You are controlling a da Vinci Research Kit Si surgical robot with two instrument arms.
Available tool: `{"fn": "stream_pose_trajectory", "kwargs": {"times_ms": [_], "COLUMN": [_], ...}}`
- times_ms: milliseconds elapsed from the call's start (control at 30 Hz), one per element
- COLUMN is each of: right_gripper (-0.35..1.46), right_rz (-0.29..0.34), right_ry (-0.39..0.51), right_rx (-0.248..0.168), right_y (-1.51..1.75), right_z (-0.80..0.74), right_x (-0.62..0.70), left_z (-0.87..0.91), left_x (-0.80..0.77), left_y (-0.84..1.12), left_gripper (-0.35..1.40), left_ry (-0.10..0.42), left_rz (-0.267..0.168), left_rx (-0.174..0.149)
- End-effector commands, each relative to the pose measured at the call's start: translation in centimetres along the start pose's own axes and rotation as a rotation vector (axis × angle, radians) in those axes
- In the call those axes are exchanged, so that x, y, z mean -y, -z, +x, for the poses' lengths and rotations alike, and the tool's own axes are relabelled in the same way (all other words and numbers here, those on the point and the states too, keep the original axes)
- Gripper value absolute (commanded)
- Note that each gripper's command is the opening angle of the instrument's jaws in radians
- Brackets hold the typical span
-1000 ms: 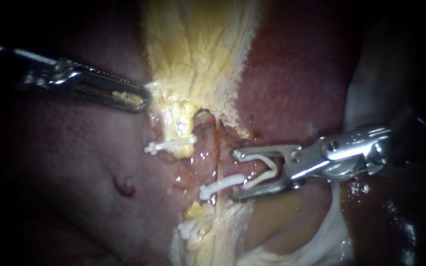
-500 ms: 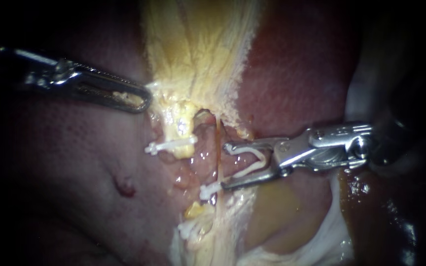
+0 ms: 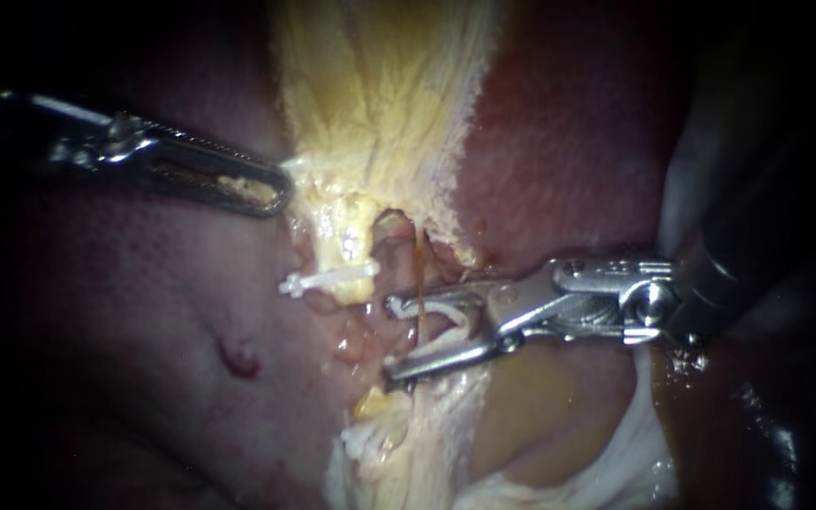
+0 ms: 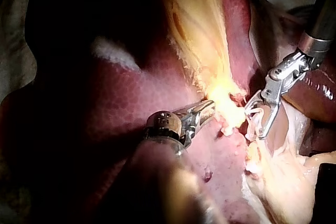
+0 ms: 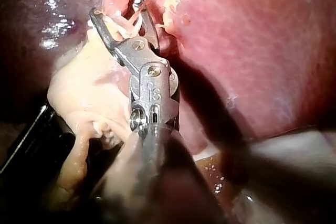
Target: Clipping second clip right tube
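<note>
Endoscope: the right instrument (image 3: 391, 340) comes in from 3 o'clock. Its wide jaws hold a white clip (image 3: 450, 316) around the right tube (image 3: 418, 264) in the middle.

Left wrist: the left instrument (image 4: 210, 109) pinches yellow tissue (image 4: 223, 100).

Right wrist: the clip sits between the jaws.

Your slender silver right instrument (image 3: 391, 340) holds a white plastic clip (image 3: 450, 319) in its spread jaws, astride the thin amber tube (image 3: 418, 260). Your left instrument (image 3: 279, 189) grips pale yellow tissue (image 3: 380, 94).
</note>
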Motion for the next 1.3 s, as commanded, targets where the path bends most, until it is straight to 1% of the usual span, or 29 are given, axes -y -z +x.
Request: {"fn": "stream_pose_trajectory", "kwargs": {"times_ms": [33, 167, 233, 400, 567, 667, 800, 900, 1000, 1067, 1233, 1300], "right_gripper": [0.5, 0.5, 0.5, 0.5, 0.49, 0.49, 0.49, 0.48, 0.48, 0.48, 0.44, 0.39], "right_rz": [0.008, 0.043, 0.05, 0.087, 0.131, 0.164, 0.199, 0.211, 0.214, 0.217, 0.209, 0.207], "right_ry": [-0.006, -0.017, -0.025, -0.032, -0.053, -0.053, -0.046, -0.044, -0.046, -0.046, -0.046, -0.052], "right_rx": [-0.005, -0.017, -0.021, -0.051, -0.078, -0.09, -0.084, -0.081, -0.085, -0.084, -0.086, -0.087], "right_y": [0.0, -0.03, -0.03, -0.03, -0.06, -0.08, -0.1, -0.11, -0.1, -0.09, -0.06, -0.02], "right_z": [0.01, 0.02, 0.03, 0.07, 0.13, 0.18, 0.25, 0.3, 0.34, 0.35, 0.32, 0.29], "right_x": [0.01, 0.06, 0.08, 0.14, 0.29, 0.4, 0.55, 0.64, 0.67, 0.66, 0.58, 0.56], "left_z": [0.0, 0.0, 0.0, 0.0, 0.0, 0.0, 0.0, 0.01, 0.01, 0.01, 0.01, 0.01], "left_x": [0.0, 0.0, 0.0, 0.0, 0.0, 0.0, 0.0, -0.01, -0.01, -0.01, -0.01, -0.01], "left_y": [0.0, 0.0, 0.0, 0.0, 0.0, 0.0, 0.0, 0.0, 0.0, -0.01, -0.01, -0.01], "left_gripper": [-0.35, -0.35, -0.35, -0.35, -0.35, -0.35, -0.35, -0.35, -0.35, -0.35, -0.35, -0.35], "left_ry": [0.0, 0.0, 0.0, 0.0, 0.0, 0.0, 0.0, 0.0, 0.0, 0.0, 0.0, 0.0], "left_rz": [0.0, 0.0, 0.0, 0.0, 0.0, 0.0, 0.0, 0.0, 0.0, 0.0, 0.0, 0.0], "left_rx": [0.0, 0.0, 0.0, 0.0, 0.0, 0.0, 0.0, 0.0, 0.0, 0.0, 0.0, 0.0]}}
